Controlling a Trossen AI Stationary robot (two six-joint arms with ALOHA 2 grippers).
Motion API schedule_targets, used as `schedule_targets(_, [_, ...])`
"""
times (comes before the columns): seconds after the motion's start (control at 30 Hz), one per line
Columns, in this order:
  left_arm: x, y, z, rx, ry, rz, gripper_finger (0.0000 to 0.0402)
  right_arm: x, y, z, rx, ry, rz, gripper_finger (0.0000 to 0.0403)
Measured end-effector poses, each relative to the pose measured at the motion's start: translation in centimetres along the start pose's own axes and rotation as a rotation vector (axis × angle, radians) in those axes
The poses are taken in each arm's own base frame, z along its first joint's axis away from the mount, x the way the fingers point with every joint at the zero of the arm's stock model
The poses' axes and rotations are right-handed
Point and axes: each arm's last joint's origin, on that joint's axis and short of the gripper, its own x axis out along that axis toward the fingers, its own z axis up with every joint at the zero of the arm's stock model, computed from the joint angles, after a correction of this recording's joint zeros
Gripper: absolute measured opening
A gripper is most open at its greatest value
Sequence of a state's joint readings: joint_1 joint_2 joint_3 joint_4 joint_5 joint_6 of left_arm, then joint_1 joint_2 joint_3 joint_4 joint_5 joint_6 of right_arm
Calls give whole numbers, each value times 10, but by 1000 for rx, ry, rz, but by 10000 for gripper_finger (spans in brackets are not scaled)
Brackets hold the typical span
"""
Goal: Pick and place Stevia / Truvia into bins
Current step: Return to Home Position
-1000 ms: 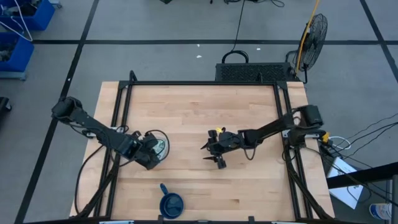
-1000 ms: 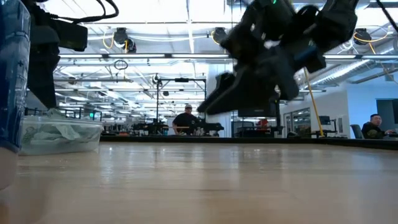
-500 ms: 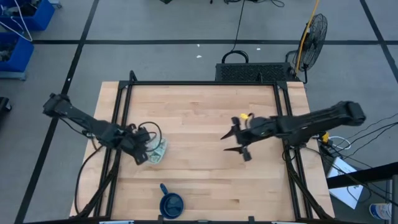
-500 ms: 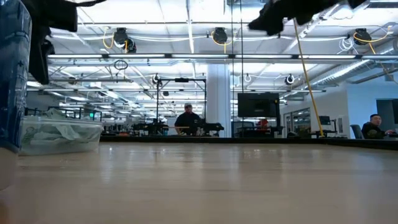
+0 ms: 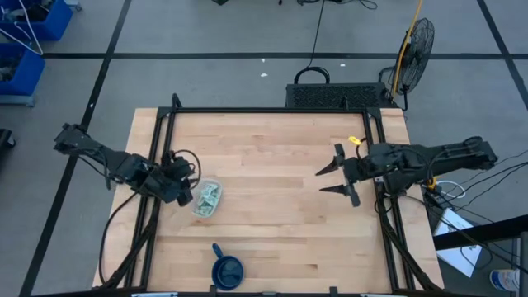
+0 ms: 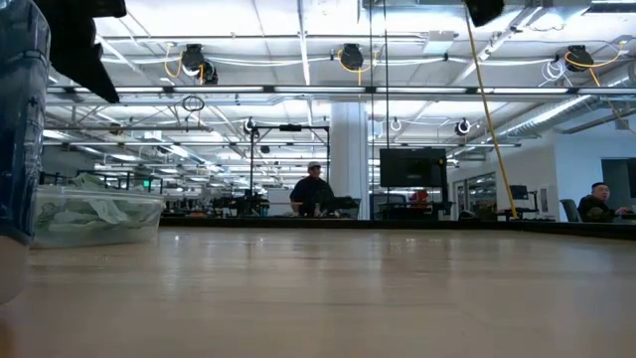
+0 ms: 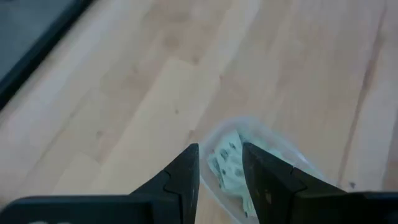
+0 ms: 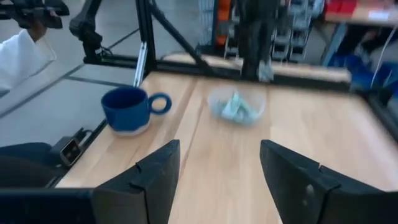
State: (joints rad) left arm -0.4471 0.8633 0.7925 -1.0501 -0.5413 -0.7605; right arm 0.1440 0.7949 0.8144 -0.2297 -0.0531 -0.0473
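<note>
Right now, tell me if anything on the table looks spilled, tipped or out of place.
Nothing stands out. The clear tub sits upright with the sachets inside it, and no loose sachet shows on the table. The blue cup stands upright near the front edge. The left gripper and right gripper are open and empty.

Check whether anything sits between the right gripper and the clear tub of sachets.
Nothing visible does. Bare table lies between the right gripper and the clear tub; the blue cup stands off that line. The left gripper sits at the tub's other side.
</note>
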Motion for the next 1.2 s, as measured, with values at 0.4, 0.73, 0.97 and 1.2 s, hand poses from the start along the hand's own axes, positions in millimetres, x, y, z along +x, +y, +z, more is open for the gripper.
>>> schedule_targets(0.4, [-36,39,-3,-132,-266,-22,129,-10,4,-86,86,-134,-29,215])
schedule_targets(0.73, [-31,55,-23,-179,-459,-139,129,-37,2,-128,77,-324,-75,215])
schedule_targets(0.97, [-11,54,-42,-122,-602,-255,129,-45,2,-140,76,-404,-96,215])
schedule_targets(1.2, [9,50,-59,-60,-705,-353,129,-41,-2,-150,113,-314,-181,215])
